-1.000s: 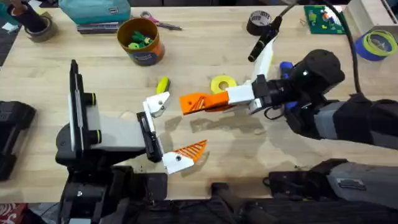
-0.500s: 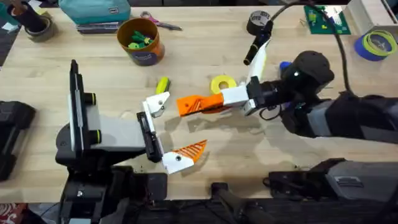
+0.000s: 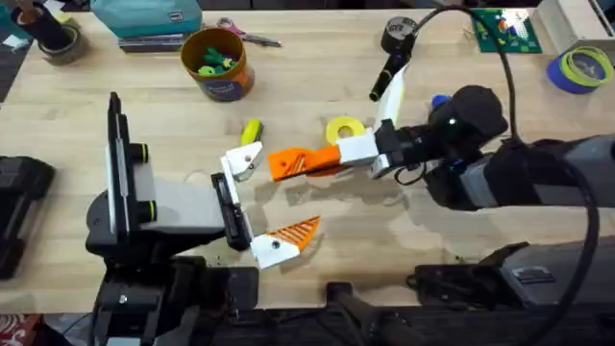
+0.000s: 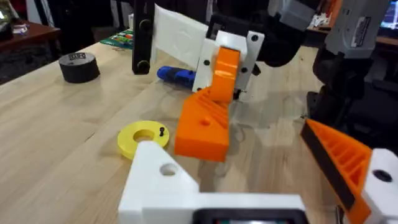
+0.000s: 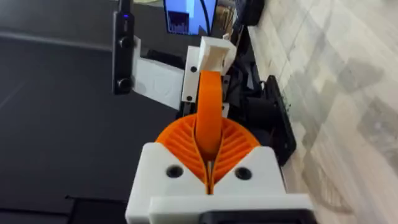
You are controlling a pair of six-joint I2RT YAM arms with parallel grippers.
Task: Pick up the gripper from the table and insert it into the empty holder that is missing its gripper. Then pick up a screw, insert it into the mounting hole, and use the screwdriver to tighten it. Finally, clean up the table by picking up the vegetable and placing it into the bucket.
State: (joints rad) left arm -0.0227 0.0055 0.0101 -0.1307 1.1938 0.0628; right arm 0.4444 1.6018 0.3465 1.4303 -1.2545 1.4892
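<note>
The right gripper, jaws pinching the small orange plastic wedge fingertip, hovers just beside the bare white angular holder. The left gripper stands spread. Align carefully, then slide straight on.

The right gripper has its two ribbed orange pads pressed against a small orange wedge, which stands up between them on edge. Past the wedge sits a bare white finger mount on a black claw, close to the wedge's far tip. To one side there's light wooden table, and a black upright bar stands against a dark background.
</note>
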